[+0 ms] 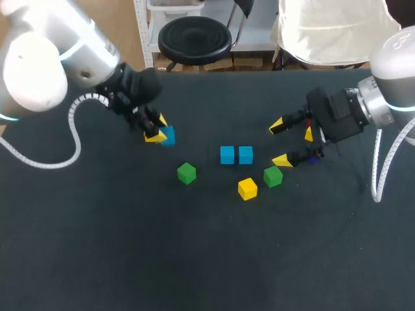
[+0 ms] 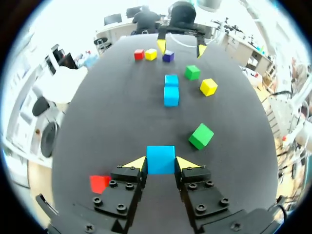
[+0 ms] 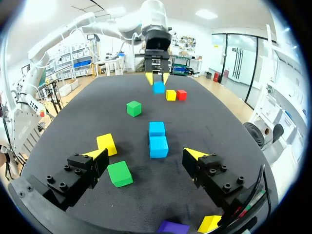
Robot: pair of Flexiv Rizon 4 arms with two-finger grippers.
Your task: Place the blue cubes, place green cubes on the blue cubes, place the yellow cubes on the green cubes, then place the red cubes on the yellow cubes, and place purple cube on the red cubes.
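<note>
Well to the left of the pair of blue cubes (image 1: 236, 155), which sit side by side with a small gap between them in the middle of the black table (image 1: 130, 246), the left gripper (image 1: 155, 129) is clenched on a third blue cube (image 2: 161, 159). A yellow tip presses each of its side faces. That cube hangs clear of the table. A red cube (image 2: 99, 183) lies just beside that gripper, on the side away from the pair. A green cube (image 1: 186, 173) sits left of the pair and a little nearer the robot. A yellow cube (image 1: 247, 188) lies near the pair on the robot's side, with a second green cube (image 1: 273, 176) close by to its right. Right of the pair, the right gripper (image 1: 279, 142) stands released, fingers spread wide and gripping nothing. A purple cube (image 3: 173, 227) lies under it, on the side away from the pair.
</note>
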